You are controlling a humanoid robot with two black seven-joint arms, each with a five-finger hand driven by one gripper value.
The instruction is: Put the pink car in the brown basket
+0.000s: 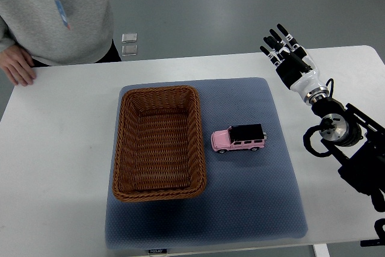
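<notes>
I logged one white table (pixel 60 148), one grey-blue mat (pixel 252 197) on it, one brown basket (pixel 159 142) and one pink car (pixel 238 138). The basket sat on the mat's left half and held nothing. The car, black-roofed, stood upright on its wheels on the mat just right of the basket, apart from its rim. One robot arm showed, entering from the right edge. Its right hand (pixel 287 55) hovered over the table's far right corner, fingers extended and spread, gripping nothing, well apart from the car. One person (pixel 54 10) stood at the far left, a hand (pixel 18 67) resting on the table.
</notes>
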